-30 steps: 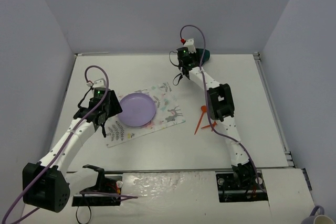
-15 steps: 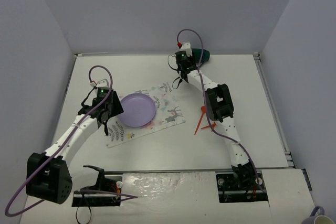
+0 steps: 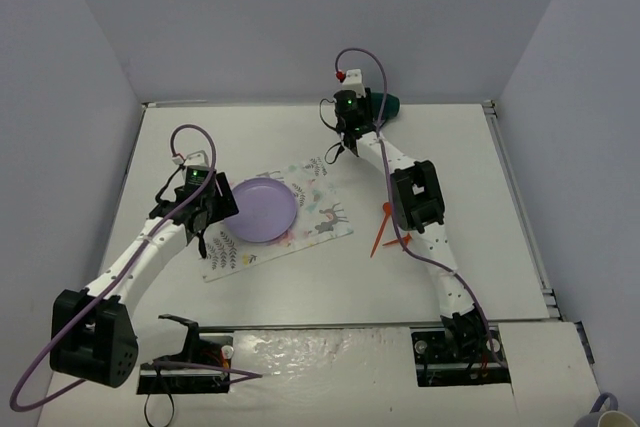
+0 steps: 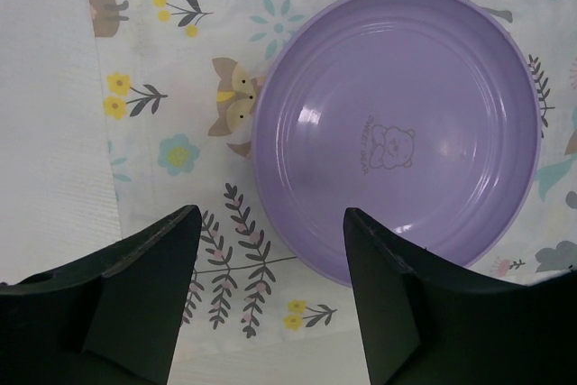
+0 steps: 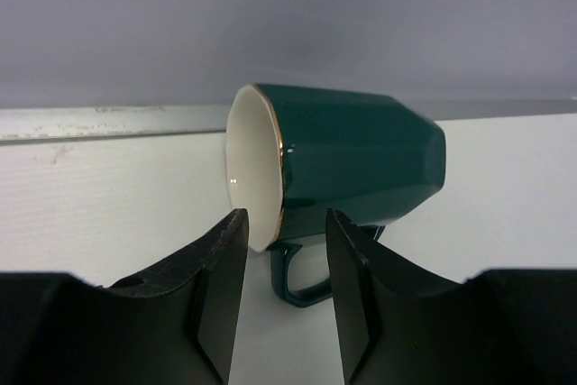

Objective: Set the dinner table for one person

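Bench: the bench [image 3: 250,137] is the big plain white top that carries everything; both arms are bolted at its near edge.
Placemat: the placemat [image 4: 144,142], printed with animals and leaves, lies slightly skewed left of centre and marks out the one place setting.
Plate: the purple plate [image 4: 397,132] sits flat on the placemat, right way up, its left rim well in from the mat's left edge. This part of the setting looks done.
Left jaws: the left jaws are spread wide and grasp nothing. They hang over the near rim of the plate, as they would after letting go of it.
Mug: the green mug [image 5: 361,160] lies on its side at the far edge of the bench by the back wall. Its mouth faces sideways and its handle points down at the surface. It is well apart from the placemat, so it has to be fetched and stood up.
Right jaws: the right jaws are parted and closed on nothing, lined up either side of the mug's gold rim. That suits pinching the wall. Whether the tips already reach the rim is hard to judge from the wrist view.
Orange utensils: the orange utensils [image 3: 380,237] lie on bare bench just right of the placemat, partly under the right arm, not yet laid out.
Risk: a tipped mug may roll or slide against the wall when pinched.
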You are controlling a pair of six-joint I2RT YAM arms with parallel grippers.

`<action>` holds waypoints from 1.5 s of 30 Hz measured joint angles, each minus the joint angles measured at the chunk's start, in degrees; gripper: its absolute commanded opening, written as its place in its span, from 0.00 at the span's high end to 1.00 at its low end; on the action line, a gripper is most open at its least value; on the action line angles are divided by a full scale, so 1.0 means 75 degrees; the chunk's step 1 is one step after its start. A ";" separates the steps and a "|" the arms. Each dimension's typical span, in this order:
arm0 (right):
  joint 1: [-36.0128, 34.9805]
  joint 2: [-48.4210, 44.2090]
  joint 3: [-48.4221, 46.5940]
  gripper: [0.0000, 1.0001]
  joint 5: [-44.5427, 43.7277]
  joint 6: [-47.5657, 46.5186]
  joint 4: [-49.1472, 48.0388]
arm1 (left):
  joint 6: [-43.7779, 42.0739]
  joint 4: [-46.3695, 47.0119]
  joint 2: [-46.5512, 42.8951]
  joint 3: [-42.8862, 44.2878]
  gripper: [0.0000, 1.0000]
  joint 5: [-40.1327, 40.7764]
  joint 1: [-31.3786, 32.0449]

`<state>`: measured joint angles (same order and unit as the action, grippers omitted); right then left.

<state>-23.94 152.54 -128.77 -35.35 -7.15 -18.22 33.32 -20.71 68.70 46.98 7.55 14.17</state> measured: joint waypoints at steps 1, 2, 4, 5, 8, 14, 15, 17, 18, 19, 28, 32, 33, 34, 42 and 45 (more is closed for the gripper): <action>0.0000 0.0033 -0.0100 0.62 -0.0044 -0.0077 -0.0064 | -0.0008 0.0000 0.0039 0.0000 0.39 0.0003 0.0000; 0.0000 0.0087 -0.0215 0.62 -0.0094 -0.0147 -0.0135 | -0.0019 0.0002 0.0082 0.0000 0.38 0.0005 0.0000; 0.0000 0.0216 -0.0467 0.62 -0.0189 -0.0294 -0.0276 | -0.0037 0.0009 0.0172 0.0000 0.39 0.0009 0.0000; 0.0007 0.0280 -0.0576 0.62 -0.0232 -0.0345 -0.0335 | -0.0050 0.0017 0.0230 0.0000 0.39 0.0010 0.0000; 0.0048 0.0479 -0.0841 0.61 -0.0310 -0.0433 -0.0427 | -0.0080 0.0038 0.0418 0.0000 0.39 0.0018 0.0000; 0.0172 0.0686 -0.0898 0.60 -0.0382 -0.0355 -0.0340 | -0.0161 0.0063 0.0754 0.0001 0.40 0.0011 0.0000; 0.0201 0.0686 -0.0898 0.60 -0.0396 -0.0326 -0.0338 | -0.0164 0.0065 0.0781 0.0002 0.40 0.0003 0.0000; 0.0260 0.0686 -0.0889 0.60 -0.0458 -0.0304 -0.0334 | -0.0166 0.0085 0.0796 0.0000 0.40 -0.0003 0.0000; 0.0287 0.0686 -0.0887 0.60 -0.0478 -0.0292 -0.0327 | -0.0166 0.0105 0.0796 0.0002 0.40 -0.0005 0.0000; 0.0311 0.0686 -0.0886 0.60 -0.0507 -0.0281 -0.0315 | -0.0166 0.0124 0.0796 0.0003 0.40 -0.0007 0.0000; 0.0388 0.0686 -0.0788 0.89 -0.1143 -0.0258 0.0015 | -0.0166 0.0175 0.0796 0.0000 0.40 -0.0012 0.0000; 0.0390 0.0675 -0.0790 1.00 -0.1835 -0.0382 0.0049 | -0.0166 0.0172 0.0782 0.0000 0.40 -0.0012 0.0000; 0.0400 0.0674 -0.0790 1.00 -0.1809 -0.0364 -0.0022 | -0.0166 0.0172 0.0770 0.0002 0.40 -0.0014 0.0000; 0.0404 0.0674 -0.0779 1.00 -0.1848 -0.0369 -0.0055 | -0.0166 0.0170 0.0756 0.0003 0.40 -0.0017 0.0000; 0.0437 0.0241 -0.0121 1.00 -0.1946 -0.0210 0.0011 | -0.0166 0.0169 0.0586 0.0000 0.40 -0.0026 0.0000; 0.0419 -0.0052 0.0163 1.00 -0.1753 -0.0081 0.0298 | -0.0166 0.0169 0.0570 0.0000 0.41 -0.0030 0.0000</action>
<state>-20.80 152.15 -127.54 -48.50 -7.76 -15.99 32.08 -19.44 72.98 46.98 7.33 14.17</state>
